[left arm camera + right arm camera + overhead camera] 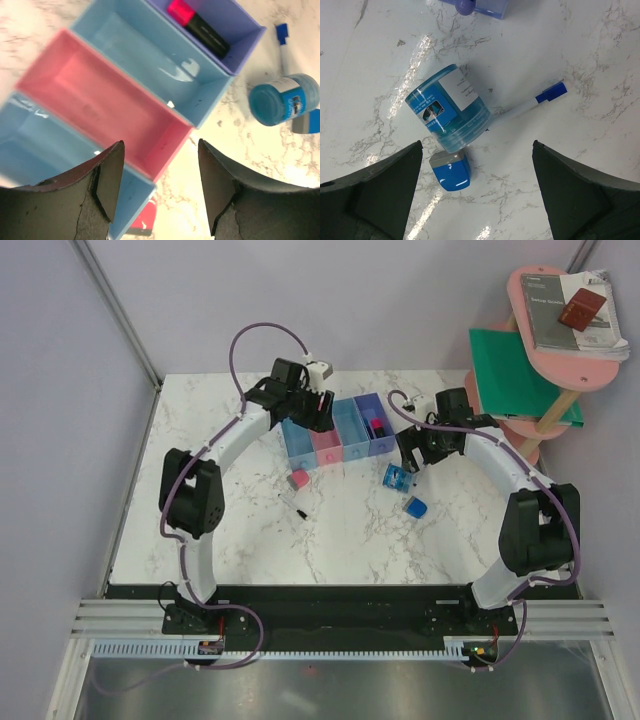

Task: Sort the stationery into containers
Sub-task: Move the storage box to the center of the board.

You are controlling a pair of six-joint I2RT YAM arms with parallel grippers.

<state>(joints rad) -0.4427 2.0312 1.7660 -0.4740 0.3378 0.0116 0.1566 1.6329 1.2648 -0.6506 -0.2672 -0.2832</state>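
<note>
Left gripper (pixel 160 165), fingers wide and empty, is hovering over pink bin (pixel 100 105); right gripper (pixel 477 155) is hanging wide-open over blue jar (pixel 447 107), 4 o'clock from the bins (pixel 350 430), presumably to grasp it.

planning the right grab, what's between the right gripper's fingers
Right wrist view: a blue jar, a blue block beside it and a blue-capped marker, all on the marble.

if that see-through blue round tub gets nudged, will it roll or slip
Likely rolls: the see-through blue round plastic tub looks cylindrical and seems to lie on its side on the glossy marble table. Its smooth shiny wall may slip under a pinch. Moving it could disturb the blue-capped white marker beside it.
</note>
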